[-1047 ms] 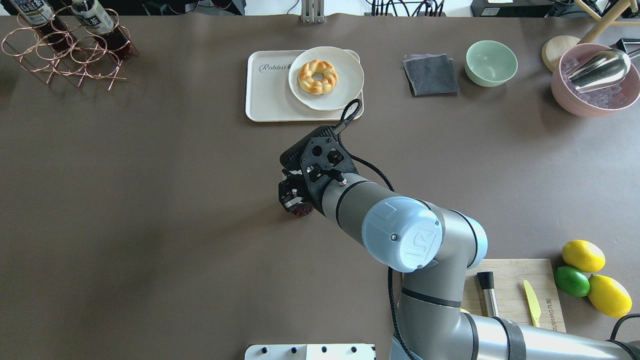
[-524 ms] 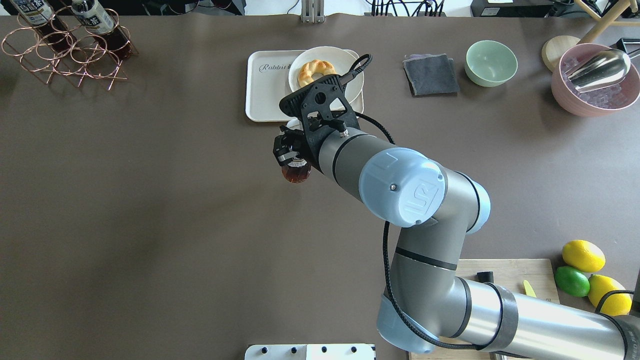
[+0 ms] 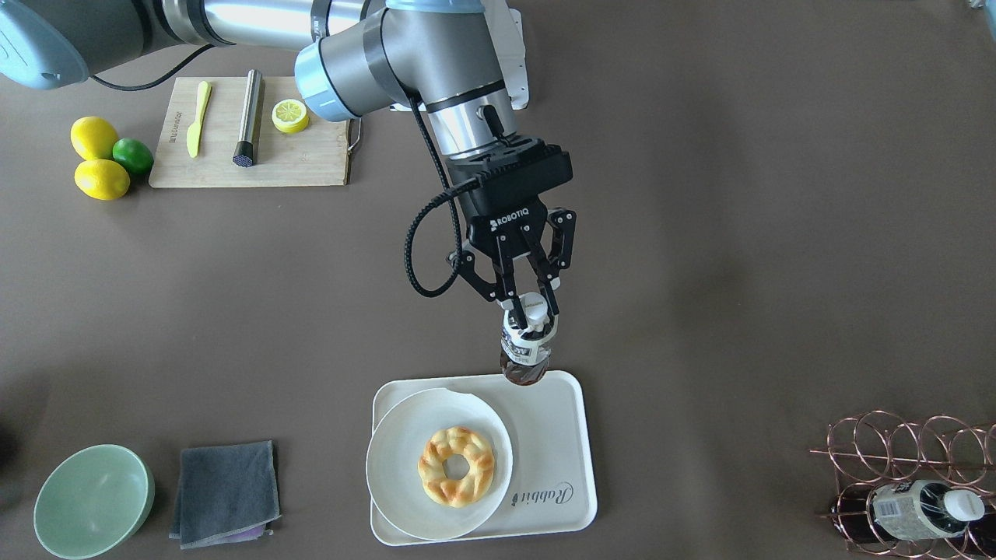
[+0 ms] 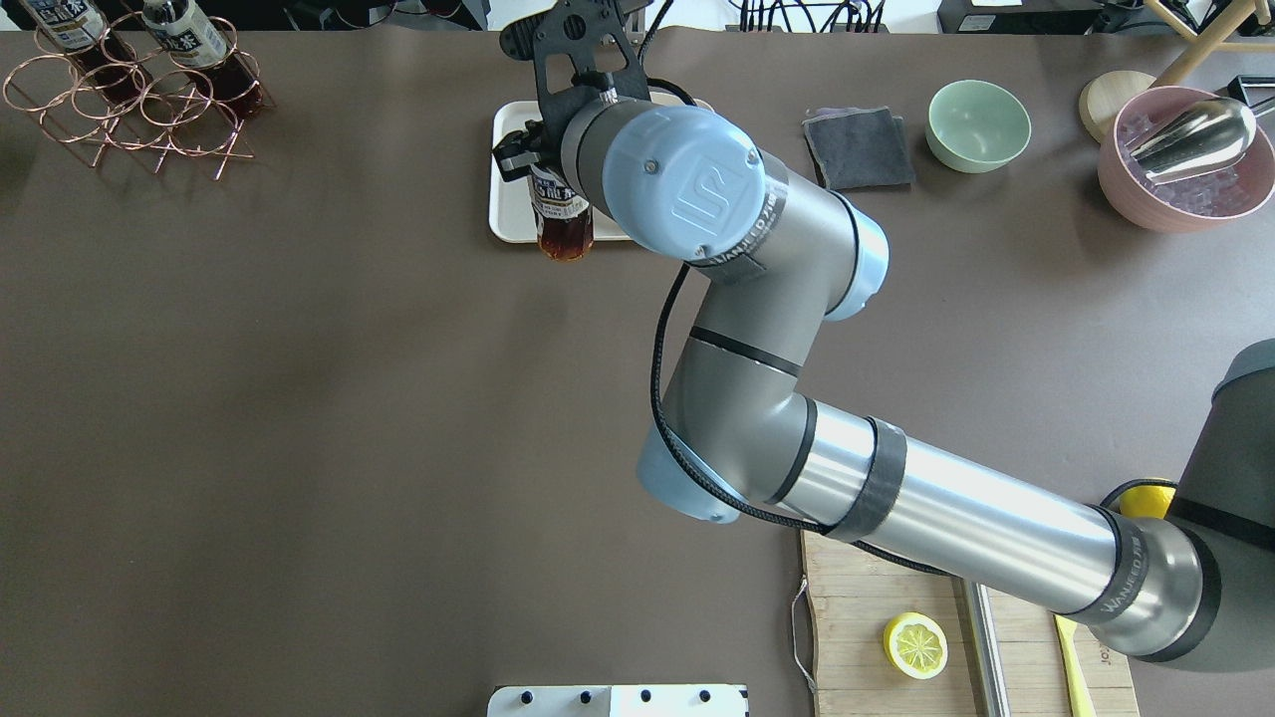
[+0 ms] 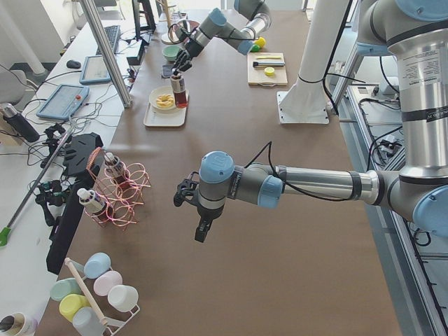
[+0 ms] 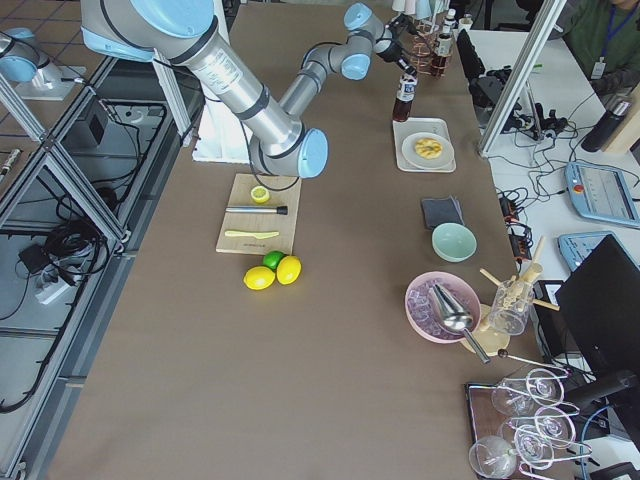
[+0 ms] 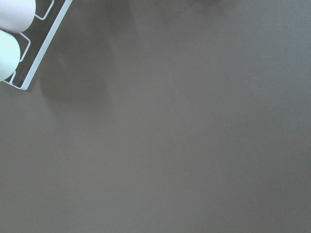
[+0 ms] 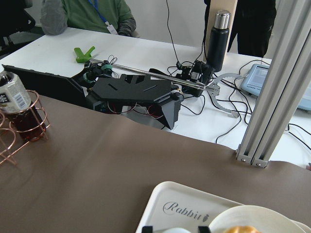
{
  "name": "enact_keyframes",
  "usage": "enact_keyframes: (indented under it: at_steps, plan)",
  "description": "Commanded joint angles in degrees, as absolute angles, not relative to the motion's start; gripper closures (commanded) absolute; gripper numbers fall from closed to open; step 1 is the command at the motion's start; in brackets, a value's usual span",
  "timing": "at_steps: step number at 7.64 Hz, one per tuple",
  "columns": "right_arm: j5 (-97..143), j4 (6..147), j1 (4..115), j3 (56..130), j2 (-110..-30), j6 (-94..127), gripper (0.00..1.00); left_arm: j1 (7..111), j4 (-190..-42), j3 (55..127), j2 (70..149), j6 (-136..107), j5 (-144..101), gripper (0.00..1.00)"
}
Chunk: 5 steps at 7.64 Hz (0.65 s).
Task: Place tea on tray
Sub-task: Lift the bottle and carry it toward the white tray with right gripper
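Right gripper (image 3: 530,309) pinching tea (image 3: 524,354) at neck, bottle hanging upright. Tray (image 3: 556,435) bare end below, just ahead; plate (image 3: 397,459) alongside.

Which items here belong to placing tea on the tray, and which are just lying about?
In the job:
tea bottle; right gripper, shut on it; tray.

Lying about:
plate with doughnut; grey cloth; green bowl; cutting board; racked bottle.
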<state>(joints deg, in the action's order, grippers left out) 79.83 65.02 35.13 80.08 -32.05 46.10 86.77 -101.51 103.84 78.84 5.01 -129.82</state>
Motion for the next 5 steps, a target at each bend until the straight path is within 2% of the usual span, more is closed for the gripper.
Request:
enact_keyframes:
  at_steps: [1, 3, 5]
  plan:
    - [80.7, 55.4, 38.1, 60.8, -24.2, 47.3, 1.0, 87.0, -101.5, 103.9, 78.8, 4.9, -129.8, 0.03]
    - [80.5, 53.9, 38.1, 55.3, -21.4, 47.4, 1.0, 87.1, -101.5, 104.0, 78.9, 4.9, -129.8, 0.03]
    - [80.2, 53.4, 37.5, 54.6, -21.4, 47.4, 1.0, 87.1, -101.5, 104.0, 78.9, 4.9, -129.8, 0.03]
